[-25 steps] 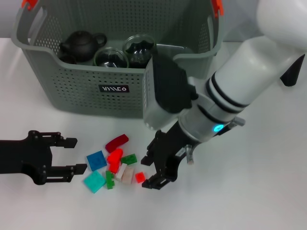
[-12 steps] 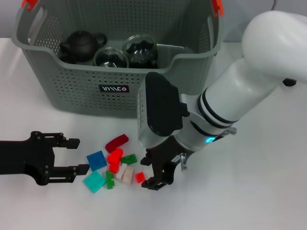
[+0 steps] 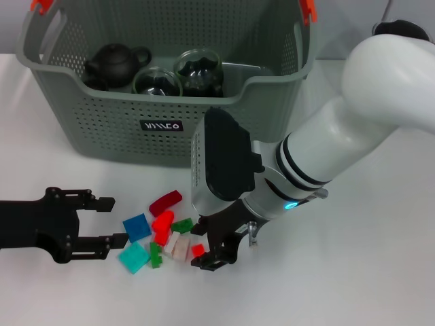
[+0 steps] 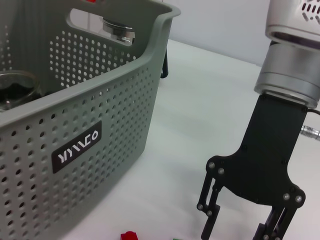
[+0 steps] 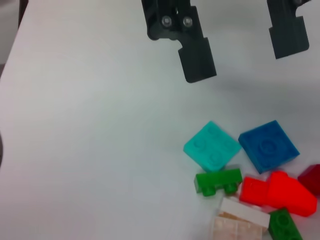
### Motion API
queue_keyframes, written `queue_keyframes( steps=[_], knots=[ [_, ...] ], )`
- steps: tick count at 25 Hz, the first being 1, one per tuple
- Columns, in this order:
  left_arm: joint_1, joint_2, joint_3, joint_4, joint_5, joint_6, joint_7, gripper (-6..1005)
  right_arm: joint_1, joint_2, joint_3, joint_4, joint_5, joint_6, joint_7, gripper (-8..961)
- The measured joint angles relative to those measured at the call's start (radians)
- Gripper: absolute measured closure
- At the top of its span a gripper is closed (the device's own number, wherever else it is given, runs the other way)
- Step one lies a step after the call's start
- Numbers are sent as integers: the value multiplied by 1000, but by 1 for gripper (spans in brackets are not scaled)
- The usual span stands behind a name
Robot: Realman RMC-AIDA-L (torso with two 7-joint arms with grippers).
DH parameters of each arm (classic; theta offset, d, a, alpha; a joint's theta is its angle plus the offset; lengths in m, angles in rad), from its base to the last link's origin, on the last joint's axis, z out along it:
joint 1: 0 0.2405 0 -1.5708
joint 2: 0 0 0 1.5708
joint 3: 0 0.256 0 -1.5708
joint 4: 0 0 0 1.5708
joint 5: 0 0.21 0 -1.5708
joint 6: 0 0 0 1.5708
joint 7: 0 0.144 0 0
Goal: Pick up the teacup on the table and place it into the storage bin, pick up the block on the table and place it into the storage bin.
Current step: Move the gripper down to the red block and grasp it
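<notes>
Over the small red block (image 3: 198, 250) on the white table (image 3: 380, 272), my right gripper (image 3: 211, 248) hangs with fingers apart around it, my open left gripper (image 3: 102, 220) waits nearby, and the grey-green perforated storage bin (image 3: 122, 129) holds teaware but no blocks yet.

A plain white table (image 3: 380, 272) fills the scene under soft, even light.

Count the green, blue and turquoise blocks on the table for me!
Green plastic building blocks: 2
Blue square plastic block: 1
Turquoise square plastic block: 1
Total: 4
</notes>
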Motion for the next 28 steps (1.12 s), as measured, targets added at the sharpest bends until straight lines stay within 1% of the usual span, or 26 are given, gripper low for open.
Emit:
queue_keyframes(
  steps=[7, 27, 28],
  knots=[
    [-2, -1, 0, -6, -1, -4, 0, 291, -18, -1, -10, 10, 48, 38, -34, 393],
    [-6, 1, 0, -20, -1, -14, 0, 291, -30, 0, -15, 41, 76, 65, -64, 411],
    [-7, 1, 0, -20, -1, -14, 0, 291, -30, 0, -15, 42, 77, 65, -66, 435]
  ],
)
